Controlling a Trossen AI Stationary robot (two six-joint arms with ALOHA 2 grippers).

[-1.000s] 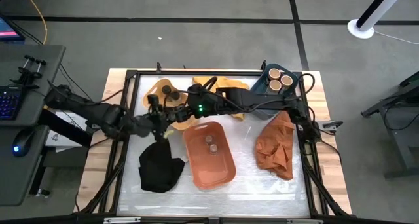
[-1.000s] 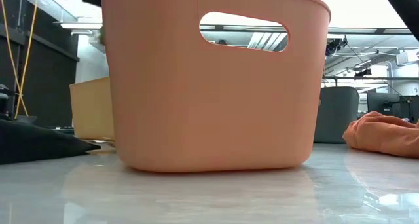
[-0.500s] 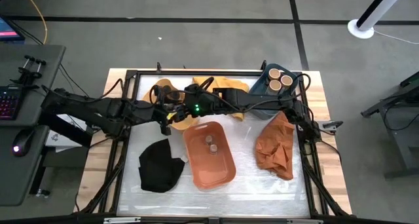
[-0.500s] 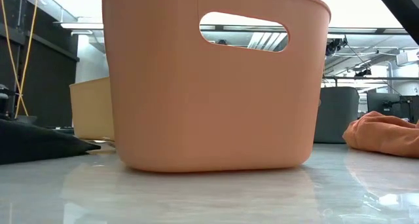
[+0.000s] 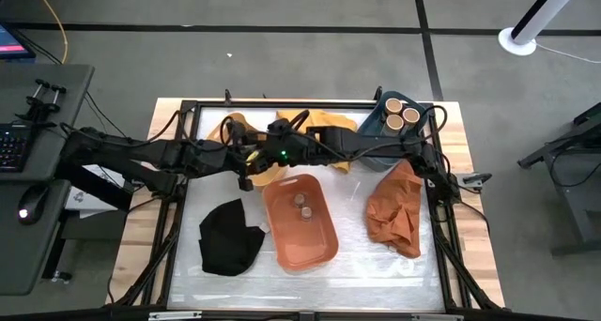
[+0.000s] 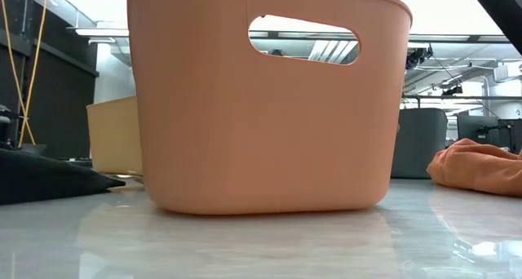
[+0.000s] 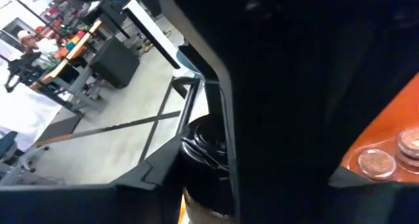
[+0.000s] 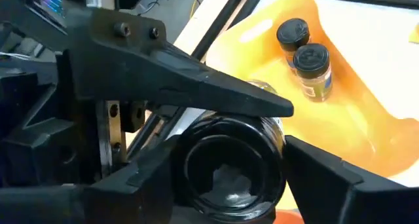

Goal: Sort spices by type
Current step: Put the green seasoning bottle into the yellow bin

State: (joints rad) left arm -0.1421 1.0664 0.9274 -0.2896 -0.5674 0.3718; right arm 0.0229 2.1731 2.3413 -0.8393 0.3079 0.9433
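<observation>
My right gripper [image 5: 262, 149] hovers between the yellow tub [image 5: 228, 133] and the orange tub [image 5: 302, 220], shut on a dark-lidded spice jar [image 8: 226, 160]. My left gripper [image 5: 243, 161] has come right up to it; a dark wedge of it [image 8: 183, 80] lies over the jar. Two more dark-lidded jars [image 8: 302, 50] stand in the yellow tub. Two jars [image 5: 302, 205] sit in the orange tub, also seen in the left wrist view [image 7: 376, 162]. Three tan-topped jars [image 5: 402, 114] stand in the blue tub [image 5: 376, 124]. My right gripper pinches the spice jar by its sides, just below the black lid [image 8: 226, 152], with one finger [image 8: 324, 178] on either side. The lid faces the wrist camera, so the jar lies along the fingers. It is lifted clear of the table.
A black cloth [image 5: 230, 238] lies near the left front, an orange cloth [image 5: 394, 208] on the right, a yellow cloth [image 5: 319, 124] at the far edge. In the low view the orange tub [image 6: 261, 108] fills the middle. The two arms cross over the far half of the table.
My left gripper has moved up and toward the far right, from above the black cloth's far end to beside my right gripper and the held jar. The right arm has stayed where it was.
</observation>
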